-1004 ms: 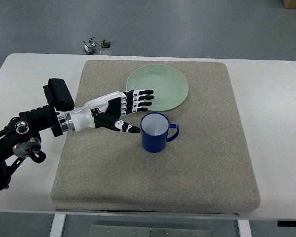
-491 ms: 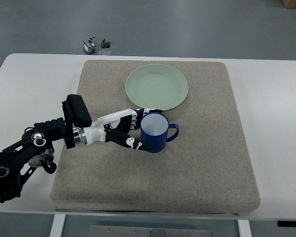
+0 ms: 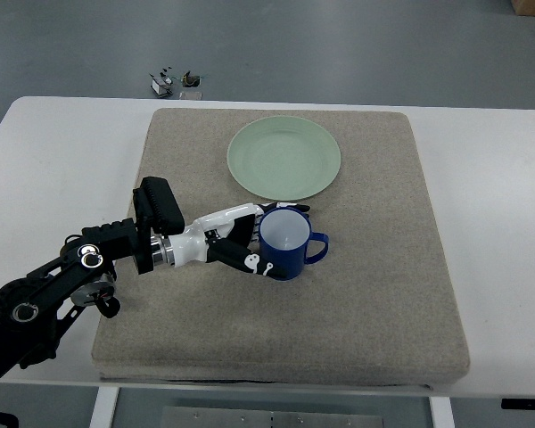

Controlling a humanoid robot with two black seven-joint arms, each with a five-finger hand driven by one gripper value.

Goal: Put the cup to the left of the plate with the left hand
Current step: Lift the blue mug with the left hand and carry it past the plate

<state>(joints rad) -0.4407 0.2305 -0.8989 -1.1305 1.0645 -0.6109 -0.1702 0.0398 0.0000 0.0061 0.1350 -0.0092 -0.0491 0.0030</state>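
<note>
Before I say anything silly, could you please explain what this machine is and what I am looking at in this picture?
This is a humanoid robot with two arms, each ending in a fingered hand. The single camera looks steeply down from the robot's own side, so its left arm enters from the picture's left edge.

A white table carries a grey-beige mat. On the mat lie a pale green plate and, just below it, an upright blue cup with its handle pointing right.

The left hand has its fingers wrapped around the cup's left side; it looks like a grasp, with the cup not visibly lifted. The right arm is out of view. Some small objects lie on the floor beyond the table.
</note>
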